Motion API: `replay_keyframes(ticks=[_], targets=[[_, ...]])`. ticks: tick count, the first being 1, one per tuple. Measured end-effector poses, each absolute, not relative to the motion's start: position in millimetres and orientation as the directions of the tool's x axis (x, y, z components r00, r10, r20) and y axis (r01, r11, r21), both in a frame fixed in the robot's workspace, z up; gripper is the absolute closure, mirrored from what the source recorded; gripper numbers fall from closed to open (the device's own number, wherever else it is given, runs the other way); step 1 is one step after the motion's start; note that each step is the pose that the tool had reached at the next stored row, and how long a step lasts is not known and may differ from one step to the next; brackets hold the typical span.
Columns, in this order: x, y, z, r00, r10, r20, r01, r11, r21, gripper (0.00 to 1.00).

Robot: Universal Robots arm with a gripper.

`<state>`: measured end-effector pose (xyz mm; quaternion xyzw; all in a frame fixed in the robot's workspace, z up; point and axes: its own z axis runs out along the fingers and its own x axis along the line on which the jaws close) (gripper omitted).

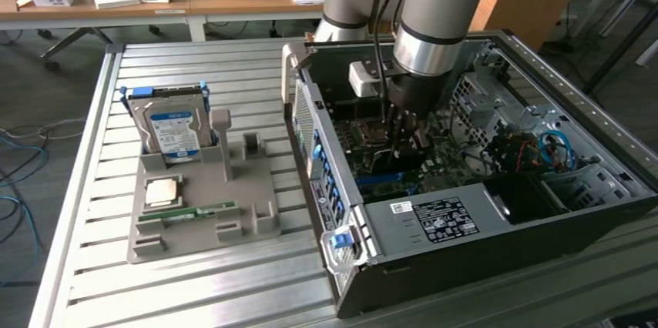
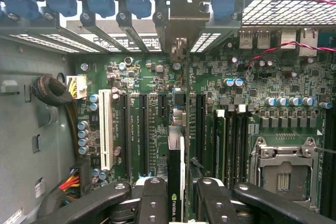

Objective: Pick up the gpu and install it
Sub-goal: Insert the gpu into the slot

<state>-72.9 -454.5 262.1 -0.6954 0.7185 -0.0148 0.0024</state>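
My gripper [image 2: 181,188] reaches down into the open computer case [image 1: 432,216]. It is shut on the gpu [image 2: 177,145], which I see edge-on between the two black fingers [image 2: 152,195]. The card stands upright over the green motherboard [image 2: 262,77], in line with the black expansion slots. Its silvery end bracket [image 2: 178,19] sits against the rear slot openings of the case. In the exterior view the gripper [image 1: 404,134] hangs over the board in the middle of the case, with the dark card [image 1: 396,157] below it.
On the slatted table at the exterior view's left stands a grey holder [image 1: 200,224] with a blue-labelled hard drive [image 1: 172,132], a green memory stick [image 1: 190,212] and a small square chip [image 1: 162,192]. A white slot [image 2: 105,129], a cable bundle [image 2: 52,90] and the CPU socket [image 2: 283,171] flank the card.
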Motion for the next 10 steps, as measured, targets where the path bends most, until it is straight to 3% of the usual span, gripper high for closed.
replay_keyframes(ticks=[10], targets=[[-72.9,-454.5,261.0,-0.033,-0.999,0.017,-0.999,0.032,-0.025,0.74]])
